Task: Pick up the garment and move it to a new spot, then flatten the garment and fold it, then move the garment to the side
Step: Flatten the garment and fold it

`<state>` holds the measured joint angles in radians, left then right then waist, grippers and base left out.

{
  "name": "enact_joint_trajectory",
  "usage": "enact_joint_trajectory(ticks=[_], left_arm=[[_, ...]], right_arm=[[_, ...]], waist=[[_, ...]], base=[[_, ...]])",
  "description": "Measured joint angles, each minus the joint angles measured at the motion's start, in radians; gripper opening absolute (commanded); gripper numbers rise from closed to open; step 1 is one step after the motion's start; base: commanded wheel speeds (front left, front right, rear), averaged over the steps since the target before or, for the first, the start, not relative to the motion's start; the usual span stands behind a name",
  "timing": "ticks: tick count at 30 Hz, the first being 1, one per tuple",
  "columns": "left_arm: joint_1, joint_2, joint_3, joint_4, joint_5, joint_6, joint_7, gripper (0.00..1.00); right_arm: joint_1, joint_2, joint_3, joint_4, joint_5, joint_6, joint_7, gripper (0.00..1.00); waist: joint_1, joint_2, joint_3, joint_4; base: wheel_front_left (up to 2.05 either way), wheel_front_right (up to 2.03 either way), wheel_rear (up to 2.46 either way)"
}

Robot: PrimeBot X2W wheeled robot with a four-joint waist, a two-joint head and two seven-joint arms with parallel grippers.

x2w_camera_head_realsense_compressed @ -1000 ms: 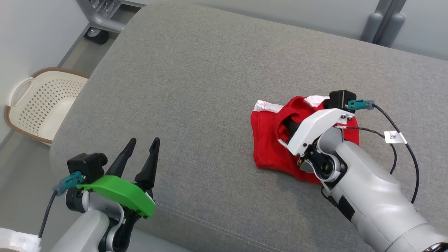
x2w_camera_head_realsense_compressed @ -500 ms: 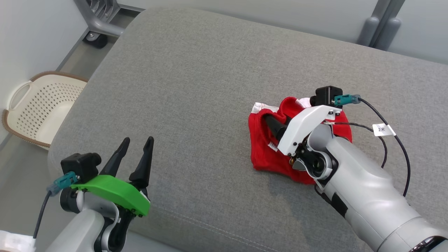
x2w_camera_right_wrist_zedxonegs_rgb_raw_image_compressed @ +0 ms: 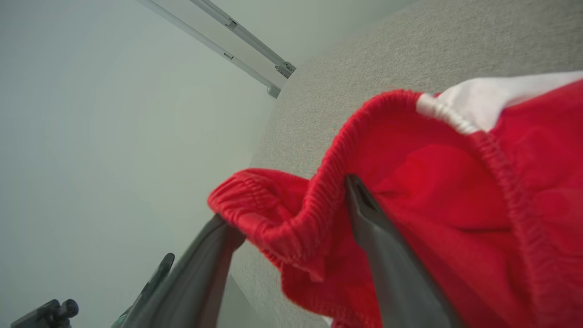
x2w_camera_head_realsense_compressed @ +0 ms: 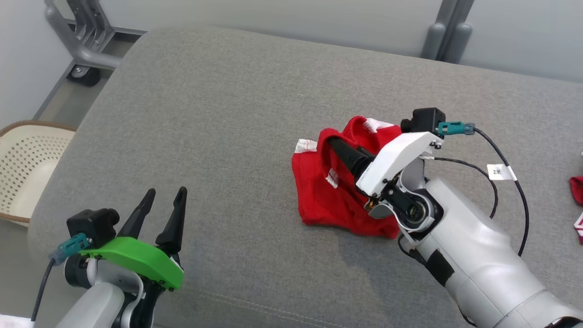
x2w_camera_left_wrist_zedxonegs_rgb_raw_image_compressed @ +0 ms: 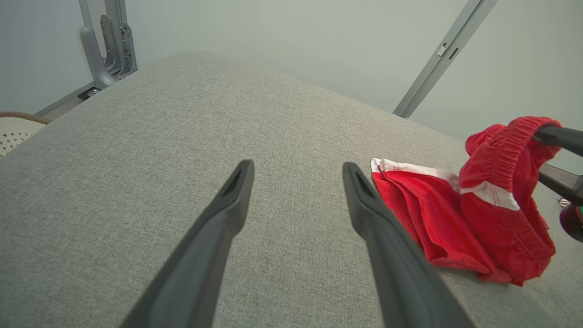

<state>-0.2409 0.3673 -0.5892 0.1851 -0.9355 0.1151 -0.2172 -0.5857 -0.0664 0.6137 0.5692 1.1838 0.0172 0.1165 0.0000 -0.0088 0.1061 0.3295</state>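
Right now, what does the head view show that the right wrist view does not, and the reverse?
Head view, not right wrist view: the cream basket beside the grey cushion. Right wrist view, not head view: how the elastic waistband drapes between the open right jaws, one finger inside the opening. Both: the red garment on the cushion.

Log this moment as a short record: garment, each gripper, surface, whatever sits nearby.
garment: red shorts with white trim, crumpled, not flattened or folded
surface: grey cushion, shorts lying right of its middle
right gripper: open, the raised waistband between its spread fingers, one finger inside the shorts
left gripper: open, empty, over the near left of the cushion, apart from the shorts
nearby: pale perforated basket on the floor left of the cushion
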Motion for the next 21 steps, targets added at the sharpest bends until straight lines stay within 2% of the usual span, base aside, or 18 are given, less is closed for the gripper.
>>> enact_joint_trajectory(ticks=[5, 10, 14, 21], left_arm=[[0.006, 0.004, 0.001, -0.004, 0.0, 0.0, 0.001, 1.0], [0.01, 0.0, -0.016, -0.009, 0.003, 0.001, 0.011, 1.0], [0.01, -0.008, -0.029, -0.012, 0.009, 0.001, 0.02, 1.0], [0.011, -0.007, -0.017, -0.01, 0.009, 0.001, 0.019, 1.0]], right_arm=[[0.0, -0.012, 0.088, 0.016, -0.093, -0.02, 0.029, 1.0], [0.0, -0.07, 0.198, 0.041, -0.211, -0.041, 0.08, 1.0], [-0.001, -0.096, 0.208, 0.024, -0.237, -0.047, 0.079, 1.0], [-0.009, -0.103, 0.2, -0.054, -0.245, -0.054, 0.071, 1.0]], waist=[[0.0, 0.0, -0.006, -0.057], [0.0, 0.0, -0.011, -0.098], [0.0, 0.0, -0.014, -0.101], [0.0, 0.0, -0.015, -0.086]], base=[[0.0, 0.0, 0.0], [0.0, 0.0, 0.0], [0.0, 0.0, 0.0], [0.0, 0.0, 0.0]])
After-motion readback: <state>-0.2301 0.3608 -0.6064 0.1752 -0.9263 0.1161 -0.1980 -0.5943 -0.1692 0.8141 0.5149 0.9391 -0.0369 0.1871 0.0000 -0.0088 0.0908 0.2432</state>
